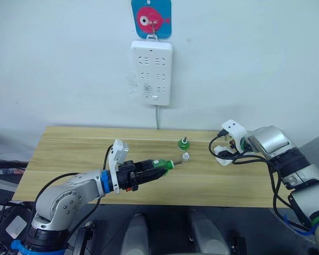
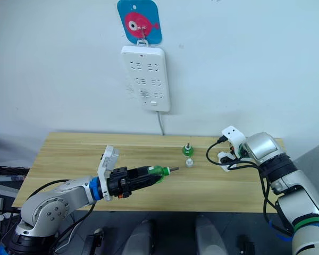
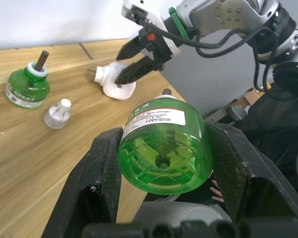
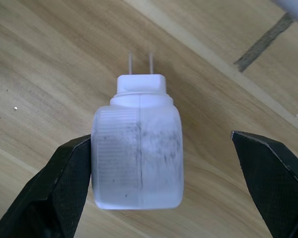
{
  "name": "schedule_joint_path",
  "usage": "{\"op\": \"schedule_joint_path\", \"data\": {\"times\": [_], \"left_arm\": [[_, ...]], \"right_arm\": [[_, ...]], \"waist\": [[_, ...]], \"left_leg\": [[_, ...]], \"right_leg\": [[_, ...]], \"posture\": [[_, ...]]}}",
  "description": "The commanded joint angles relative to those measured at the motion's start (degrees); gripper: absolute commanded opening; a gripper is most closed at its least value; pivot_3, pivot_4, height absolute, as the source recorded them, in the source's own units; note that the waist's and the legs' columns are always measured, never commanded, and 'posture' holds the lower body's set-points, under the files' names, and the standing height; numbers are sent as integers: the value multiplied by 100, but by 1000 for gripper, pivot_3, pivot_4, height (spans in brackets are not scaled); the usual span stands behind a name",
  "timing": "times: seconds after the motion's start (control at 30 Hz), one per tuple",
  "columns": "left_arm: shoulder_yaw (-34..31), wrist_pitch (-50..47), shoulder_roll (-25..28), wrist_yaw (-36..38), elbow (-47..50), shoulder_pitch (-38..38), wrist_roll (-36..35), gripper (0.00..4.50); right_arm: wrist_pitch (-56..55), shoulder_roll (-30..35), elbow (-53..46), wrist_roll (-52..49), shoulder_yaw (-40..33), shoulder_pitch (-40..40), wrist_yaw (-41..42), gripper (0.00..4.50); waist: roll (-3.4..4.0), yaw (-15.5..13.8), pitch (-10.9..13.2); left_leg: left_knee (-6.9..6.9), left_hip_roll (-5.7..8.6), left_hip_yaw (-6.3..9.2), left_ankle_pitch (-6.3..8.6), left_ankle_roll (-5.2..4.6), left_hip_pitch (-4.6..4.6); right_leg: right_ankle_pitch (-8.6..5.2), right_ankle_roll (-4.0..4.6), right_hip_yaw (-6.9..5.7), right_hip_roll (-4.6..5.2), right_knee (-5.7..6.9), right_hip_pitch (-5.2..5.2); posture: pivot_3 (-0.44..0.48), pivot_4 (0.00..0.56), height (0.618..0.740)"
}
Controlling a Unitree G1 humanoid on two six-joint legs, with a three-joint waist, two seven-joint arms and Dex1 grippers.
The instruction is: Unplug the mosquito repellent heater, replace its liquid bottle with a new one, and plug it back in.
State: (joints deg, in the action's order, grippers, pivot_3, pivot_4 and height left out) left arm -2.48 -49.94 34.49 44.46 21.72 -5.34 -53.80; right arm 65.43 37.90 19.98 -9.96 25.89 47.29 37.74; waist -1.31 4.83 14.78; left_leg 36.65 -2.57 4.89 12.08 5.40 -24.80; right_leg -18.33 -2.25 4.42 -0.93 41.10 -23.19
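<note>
The white mosquito repellent heater (image 4: 136, 153) lies on its side on the wooden table (image 1: 69, 154) at the right, its two prongs bare and unplugged. My right gripper (image 1: 225, 145) hangs open over it: one finger (image 4: 64, 188) sits close against its side, the other stands well apart. My left gripper (image 1: 149, 170) is shut on a green liquid bottle (image 3: 164, 148), held sideways above the table's middle with its wick end pointing right. A second green bottle (image 1: 184, 143) with a dark wick stands upright on the table between the two grippers.
A small clear cap (image 1: 185, 156) lies just in front of the standing bottle. A tall white power strip (image 1: 151, 71) hangs on the wall behind the table under a blue fish hook, its cord dropping behind the table.
</note>
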Motion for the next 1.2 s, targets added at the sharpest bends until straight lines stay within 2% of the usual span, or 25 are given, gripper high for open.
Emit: {"op": "schedule_joint_path", "data": {"times": [0.03,0.2,0.4,0.6,0.83,0.97,1.2], "left_arm": [[-21,83,6,114,123,-37,13,2329],[7,92,-4,149,104,-61,71,2329],[23,128,-9,249,26,-88,173,2329],[50,145,-35,310,-5,-107,250,2329],[39,159,-45,370,-15,-83,320,2329],[13,151,-18,406,-21,-74,330,2329],[-149,33,157,493,-41,-84,233,2329]], "right_arm": [[73,77,-207,65,-152,-46,142,4500],[211,117,-554,41,-227,-213,169,4500],[-536,449,-1514,347,19,-703,277,4500],[-818,423,-1709,560,17,-927,329,4500],[-838,302,-1685,677,-94,-1090,313,2128],[-624,251,-1909,480,-434,-1255,352,2124],[907,-369,-1709,-500,-2570,-1638,46,2124]], "waist": [[0,2,0],[0,6,0],[0,5,0],[0,16,0],[0,14,0],[0,10,0],[-1,1,-1]], "left_leg": [[0,0,0,0,0,0],[0,1,0,0,0,0],[0,1,1,0,0,-1],[1,0,0,0,1,0],[0,-1,1,0,1,0],[1,-1,2,0,1,0],[0,0,5,0,1,0]], "right_leg": [[0,0,0,0,0,0],[0,0,0,0,0,0],[0,0,-2,1,-1,0],[0,0,-1,1,0,0],[0,0,-2,1,0,0],[0,0,-3,1,0,1],[0,0,-6,0,1,3]], "posture": [[-100,229,725],[-105,224,725],[-111,227,725],[-105,228,725],[-103,231,725],[-103,233,725],[-100,244,725]]}}
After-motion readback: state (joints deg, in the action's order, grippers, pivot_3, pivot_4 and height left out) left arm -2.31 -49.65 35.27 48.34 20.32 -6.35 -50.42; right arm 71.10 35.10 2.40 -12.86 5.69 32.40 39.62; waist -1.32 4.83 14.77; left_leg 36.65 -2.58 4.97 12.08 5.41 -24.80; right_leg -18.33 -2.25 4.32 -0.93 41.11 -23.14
